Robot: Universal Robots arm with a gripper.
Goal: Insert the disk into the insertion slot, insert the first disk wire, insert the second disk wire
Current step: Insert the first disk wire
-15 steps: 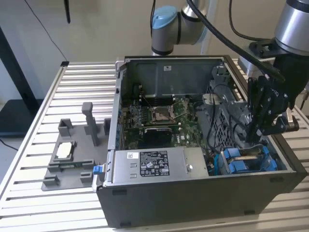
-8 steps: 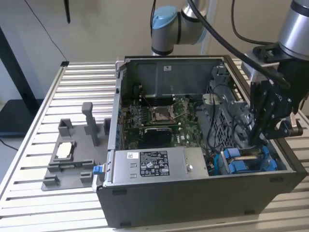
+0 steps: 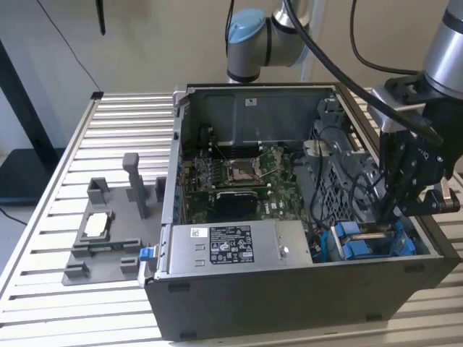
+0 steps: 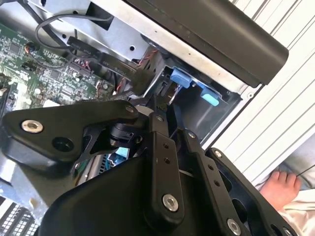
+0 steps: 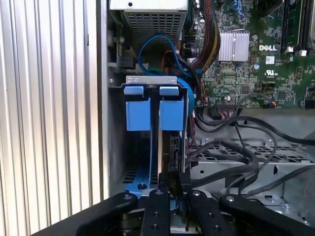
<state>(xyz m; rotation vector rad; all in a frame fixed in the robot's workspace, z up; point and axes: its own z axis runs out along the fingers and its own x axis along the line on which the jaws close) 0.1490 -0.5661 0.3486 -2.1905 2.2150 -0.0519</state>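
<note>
Here the jaws, nearly closed, pinch a black connector [image 5: 174,183] beside the slotted disk [image 5: 171,114].

Black cables [image 5: 246,119] crowd the insertion slot's [image 5: 150,79] side

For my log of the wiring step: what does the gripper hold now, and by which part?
The gripper seems to pinch a black wire connector by its body, near the disk.

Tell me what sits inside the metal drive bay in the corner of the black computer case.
Two bright blue plastic carrier frames stand side by side in the bay. The black gripper covers one end of them, so any connectors there are hidden.
</note>
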